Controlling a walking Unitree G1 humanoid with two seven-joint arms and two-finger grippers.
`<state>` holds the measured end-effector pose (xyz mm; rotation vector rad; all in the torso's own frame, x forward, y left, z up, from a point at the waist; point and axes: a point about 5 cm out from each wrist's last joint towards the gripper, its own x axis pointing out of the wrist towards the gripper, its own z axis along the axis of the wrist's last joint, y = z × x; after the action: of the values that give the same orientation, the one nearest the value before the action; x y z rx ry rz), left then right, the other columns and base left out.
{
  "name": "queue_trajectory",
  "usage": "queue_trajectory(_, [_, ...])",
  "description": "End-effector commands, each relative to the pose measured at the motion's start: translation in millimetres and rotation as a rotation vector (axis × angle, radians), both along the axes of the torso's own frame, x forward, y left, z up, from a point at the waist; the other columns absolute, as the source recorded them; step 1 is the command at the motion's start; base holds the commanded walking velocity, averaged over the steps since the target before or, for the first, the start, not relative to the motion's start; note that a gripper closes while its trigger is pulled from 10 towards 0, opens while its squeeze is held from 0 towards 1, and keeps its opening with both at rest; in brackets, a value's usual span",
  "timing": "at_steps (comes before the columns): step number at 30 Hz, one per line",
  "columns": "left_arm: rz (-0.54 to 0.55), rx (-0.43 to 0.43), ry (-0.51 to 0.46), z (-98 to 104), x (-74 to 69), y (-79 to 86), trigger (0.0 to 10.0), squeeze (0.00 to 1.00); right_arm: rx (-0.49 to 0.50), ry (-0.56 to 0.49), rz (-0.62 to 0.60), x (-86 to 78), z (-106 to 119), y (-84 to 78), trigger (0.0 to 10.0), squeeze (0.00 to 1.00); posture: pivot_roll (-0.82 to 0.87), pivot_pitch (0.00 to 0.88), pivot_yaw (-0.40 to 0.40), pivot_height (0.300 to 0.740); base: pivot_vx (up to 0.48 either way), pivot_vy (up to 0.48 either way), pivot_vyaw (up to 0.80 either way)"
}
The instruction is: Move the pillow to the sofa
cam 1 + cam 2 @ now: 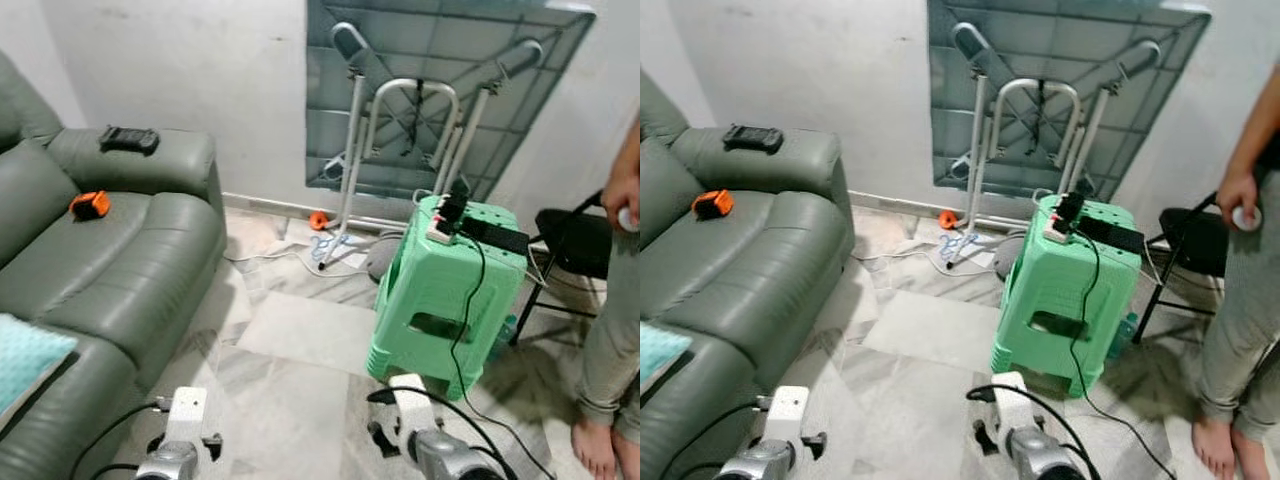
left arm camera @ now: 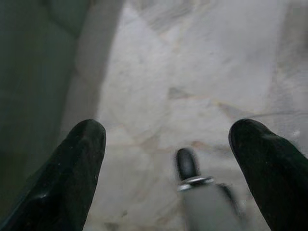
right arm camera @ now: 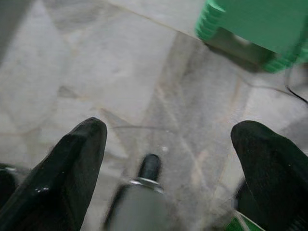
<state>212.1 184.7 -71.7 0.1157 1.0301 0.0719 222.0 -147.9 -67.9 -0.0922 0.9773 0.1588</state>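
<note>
A light teal pillow (image 1: pixel 25 365) lies on the front seat cushion of the grey-green leather sofa (image 1: pixel 130 270), at the far left edge of the eye views and partly cut off. Both arms hang low in front of me over the marble floor, the left arm (image 1: pixel 180 445) close to the sofa's front corner and the right arm (image 1: pixel 425 440) near the green stool. In the left wrist view my left gripper (image 2: pixel 168 139) is open with nothing between its fingers. My right gripper (image 3: pixel 168 139) is also open over bare floor.
A green plastic stool (image 1: pixel 445 290) with a power strip and black cable stands ahead to the right. A folded table (image 1: pixel 430 90) leans on the wall. A person (image 1: pixel 610 340) stands barefoot at the right by a black chair (image 1: pixel 570 240). An orange object (image 1: pixel 90 204) and a black controller (image 1: pixel 128 138) rest on the sofa.
</note>
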Motion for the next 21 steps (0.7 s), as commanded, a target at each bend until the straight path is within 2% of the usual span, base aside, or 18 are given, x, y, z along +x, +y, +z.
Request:
queue_trajectory(1, [0.004,0.003,0.0,0.2,-0.1,1.8,10.0,0.0,-0.002,-0.023,-0.001,6.2,3.8,0.7,10.0,0.0,-0.12,0.0,-0.038,0.74,0.259,0.0,0.0])
queue_trajectory(21, [0.001,0.007,0.0,0.4,0.1,2.9,10.0,0.0,-0.011,-0.024,0.019,6.3,3.9,1.2,10.0,0.0,-0.12,0.0,-0.032,0.74,0.414,0.0,0.0])
